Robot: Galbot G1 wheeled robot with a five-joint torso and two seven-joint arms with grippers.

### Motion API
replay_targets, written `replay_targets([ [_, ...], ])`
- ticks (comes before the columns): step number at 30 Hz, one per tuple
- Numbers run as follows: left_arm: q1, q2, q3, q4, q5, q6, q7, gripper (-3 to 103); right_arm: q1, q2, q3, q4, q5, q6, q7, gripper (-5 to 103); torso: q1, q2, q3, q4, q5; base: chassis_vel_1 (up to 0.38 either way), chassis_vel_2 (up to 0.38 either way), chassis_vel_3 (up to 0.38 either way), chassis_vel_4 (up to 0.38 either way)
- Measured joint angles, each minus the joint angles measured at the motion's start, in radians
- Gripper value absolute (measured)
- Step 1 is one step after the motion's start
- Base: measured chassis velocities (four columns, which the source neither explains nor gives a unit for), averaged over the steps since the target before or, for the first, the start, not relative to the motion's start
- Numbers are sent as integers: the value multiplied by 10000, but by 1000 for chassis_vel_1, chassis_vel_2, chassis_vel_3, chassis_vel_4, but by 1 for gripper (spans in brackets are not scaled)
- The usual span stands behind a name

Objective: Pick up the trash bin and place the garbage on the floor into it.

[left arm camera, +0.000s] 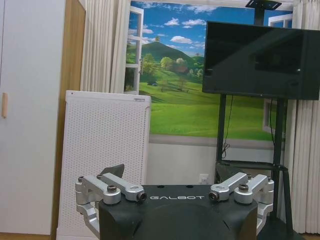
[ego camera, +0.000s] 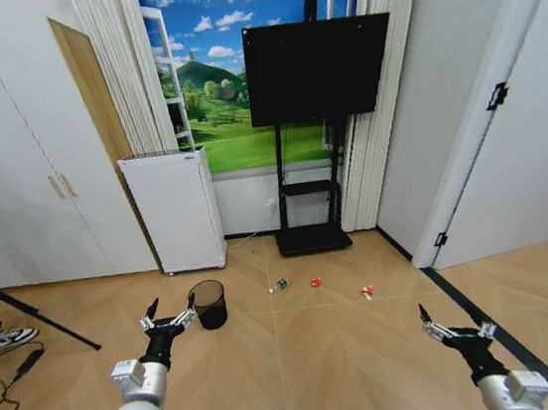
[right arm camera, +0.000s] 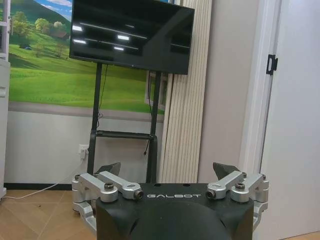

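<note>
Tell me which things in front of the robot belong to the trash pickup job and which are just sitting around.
Part of the job:
trash bin
clear bottle
red lump
red-and-white wrapper
floor
left gripper, open
right gripper, open

Just around:
white perforated appliance
TV on its stand
curtains

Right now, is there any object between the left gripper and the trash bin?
Nothing visible stands between them. In the head view the open left gripper hangs just left of the trash bin, with bare floor around. The garbage lies farther right.
</note>
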Motion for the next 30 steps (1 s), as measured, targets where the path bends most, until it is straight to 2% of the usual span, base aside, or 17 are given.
replay_targets([
  [21, -19, 73, -30, 74, 187, 40, -125, 100, 96, -12, -159, -10, -324, -361, 872, 100, 0, -1, 0, -1, 0, 0, 0, 0, 0],
  [26, -6, 74, -35, 61, 188, 39, -116, 100, 80, 1, -116, 9, -266, -330, 642, 100, 0, 0, 0, -1, 0, 0, 0, 0, 0],
  [30, 37, 68, -50, 11, 184, 26, -87, 100, 137, 49, -23, -86, -73, -12, 207, 100, 0, 0, 0, -1, 1, 0, 0, 0, 0],
])
